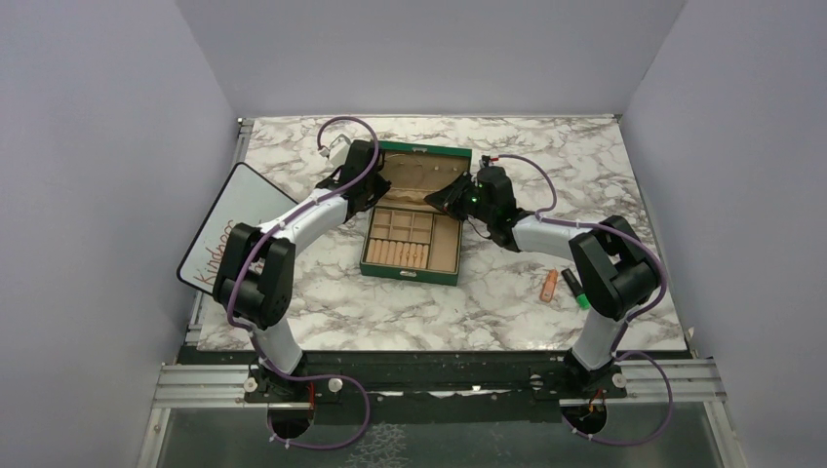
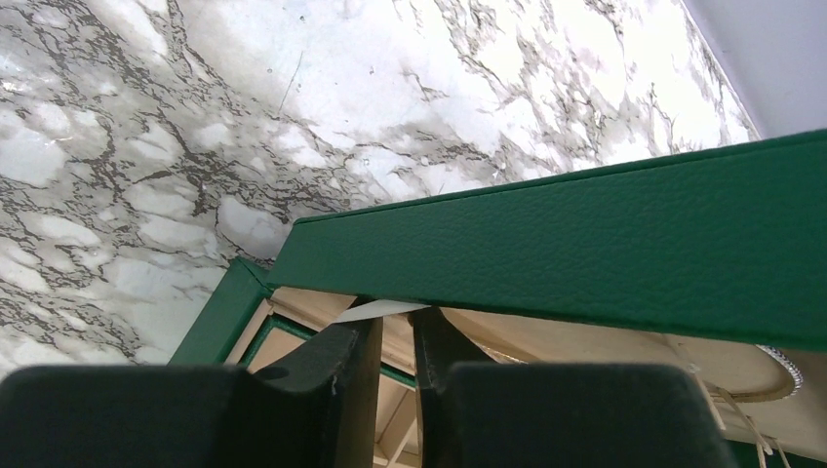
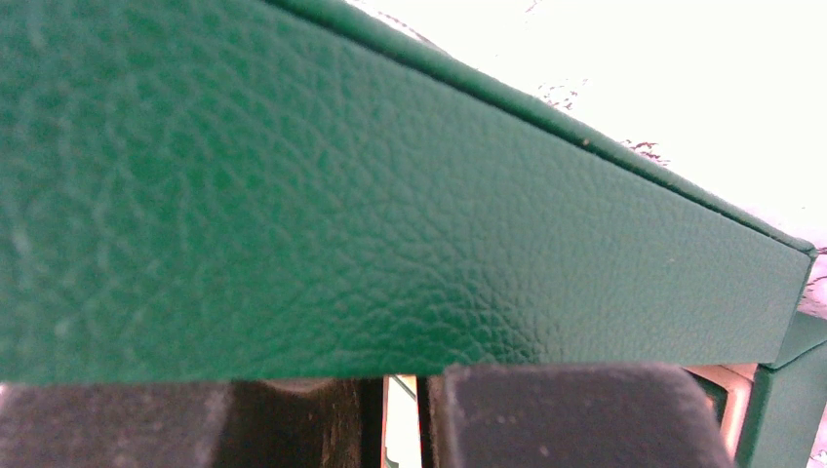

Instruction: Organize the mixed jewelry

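Observation:
The green jewelry box (image 1: 412,255) stands open at mid-table, its lid (image 1: 426,168) raised at the back. My left gripper (image 1: 375,190) is at the lid's left end. In the left wrist view its fingers (image 2: 332,361) reach under the green lid rim (image 2: 585,244), jaws almost together around a narrow slit, tips hidden behind the rim and a white strip (image 2: 380,310). My right gripper (image 1: 451,198) is at the lid's right end, pressed close to the green lid face (image 3: 390,195), jaws nearly closed. A thin gold loop (image 2: 770,385) lies against the lid's tan lining. A few rings show in the box's rolls.
A small orange marker (image 1: 551,284) and a black-and-green highlighter (image 1: 575,291) lie at the right, near the right arm's elbow. A white board (image 1: 229,229) with red writing leans over the table's left edge. Grey walls close in three sides of the marble table (image 1: 390,312).

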Controlling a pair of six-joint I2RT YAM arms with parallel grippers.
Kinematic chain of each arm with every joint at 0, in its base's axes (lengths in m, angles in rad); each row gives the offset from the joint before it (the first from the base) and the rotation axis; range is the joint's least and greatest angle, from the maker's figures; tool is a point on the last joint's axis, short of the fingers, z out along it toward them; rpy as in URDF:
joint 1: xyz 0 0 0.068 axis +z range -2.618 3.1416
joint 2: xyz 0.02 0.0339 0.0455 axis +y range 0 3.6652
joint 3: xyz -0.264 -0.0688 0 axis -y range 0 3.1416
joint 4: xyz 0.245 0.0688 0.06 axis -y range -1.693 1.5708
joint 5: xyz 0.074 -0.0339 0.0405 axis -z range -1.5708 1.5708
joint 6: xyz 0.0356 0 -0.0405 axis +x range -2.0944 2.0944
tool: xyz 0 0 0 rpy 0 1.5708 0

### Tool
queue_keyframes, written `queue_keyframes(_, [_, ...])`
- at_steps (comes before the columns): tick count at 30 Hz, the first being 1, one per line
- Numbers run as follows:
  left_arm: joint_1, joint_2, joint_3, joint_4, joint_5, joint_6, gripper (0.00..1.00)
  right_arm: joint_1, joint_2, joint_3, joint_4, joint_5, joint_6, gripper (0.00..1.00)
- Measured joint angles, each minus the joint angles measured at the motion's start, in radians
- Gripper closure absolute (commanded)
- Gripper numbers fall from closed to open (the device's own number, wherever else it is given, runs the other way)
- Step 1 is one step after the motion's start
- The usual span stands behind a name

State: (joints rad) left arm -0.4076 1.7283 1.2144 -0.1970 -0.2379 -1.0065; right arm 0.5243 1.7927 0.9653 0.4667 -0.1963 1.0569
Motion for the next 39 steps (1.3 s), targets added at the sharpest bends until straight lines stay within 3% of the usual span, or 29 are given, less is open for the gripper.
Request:
queue_keyframes(10, [0.000, 0.002, 0.001, 0.002, 0.006, 0.001, 0.87, 0.000, -0.007, 0.000, -0.003, 0.000, 0.000, 0.83])
queue_keyframes(16, [0.010, 0.002, 0.006, 0.001, 0.049, -0.014, 0.68, 0.000, -0.055, -0.007, -0.018, 0.001, -0.003, 0.83])
queue_keyframes(30, [0.016, -0.043, -0.034, 0.031, 0.142, -0.081, 0.46, -0.002, -0.195, -0.037, -0.058, 0.000, -0.037, 0.76])
queue_keyframes(36, [0.025, -0.082, -0.085, 0.069, 0.219, -0.093, 0.43, -0.015, -0.261, -0.076, -0.138, 0.004, -0.084, 0.67])
queue_keyframes(39, [0.027, -0.125, -0.138, 0.084, 0.248, -0.092, 0.41, -0.024, -0.296, -0.082, -0.224, 0.028, -0.134, 0.54])
